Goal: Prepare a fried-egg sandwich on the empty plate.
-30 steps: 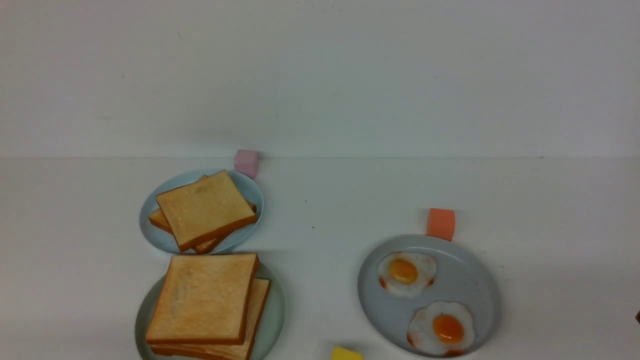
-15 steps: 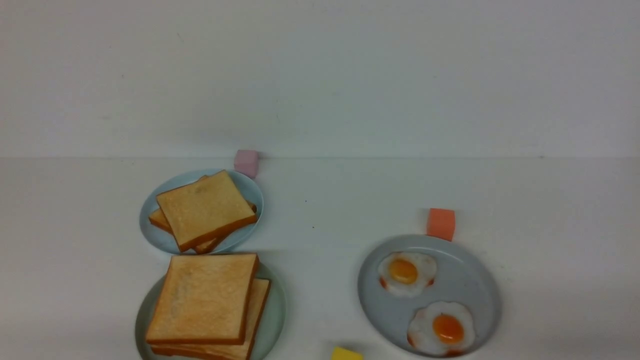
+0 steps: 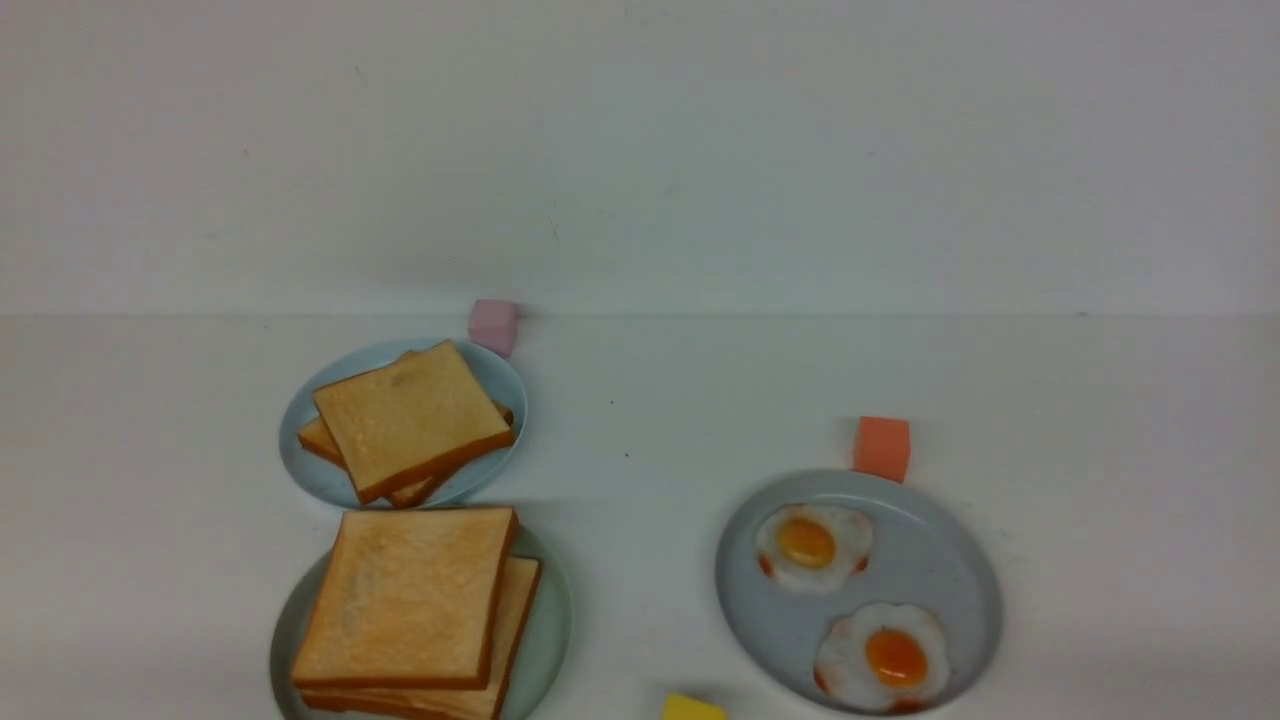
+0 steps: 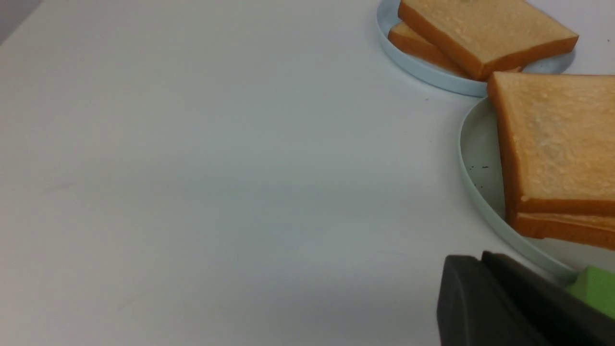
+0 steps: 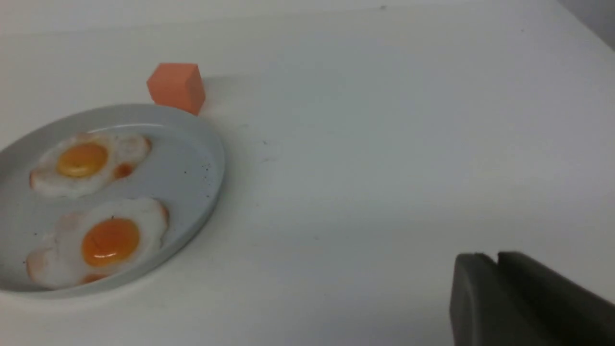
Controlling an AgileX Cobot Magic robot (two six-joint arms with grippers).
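Observation:
The mint-green plate [image 3: 555, 620] sits at the front left and also shows in the left wrist view [image 4: 475, 158]. Two stacked toast slices [image 3: 410, 595] lie on it, the top one askew; no egg shows between them. Two fried eggs [image 3: 810, 545] [image 3: 885, 655] lie on a grey-blue plate [image 3: 930, 560] at the right. My left gripper [image 4: 482, 257] is shut and empty, just off the mint plate's rim. My right gripper [image 5: 495, 257] is shut and empty, over bare table apart from the egg plate [image 5: 187, 163]. Neither gripper shows in the front view.
A light-blue plate [image 3: 500, 375] with a toast pile [image 3: 410, 415] stands behind the mint plate. A pink cube [image 3: 492, 325] is behind it. An orange cube [image 3: 882, 448] touches the egg plate's far rim. A yellow cube [image 3: 692, 708] and a green cube [image 4: 598, 288] lie near the front edge.
A dark bit of the right arm at the front view's right edge one second ago has left the picture. Plates, toast and eggs have not moved.

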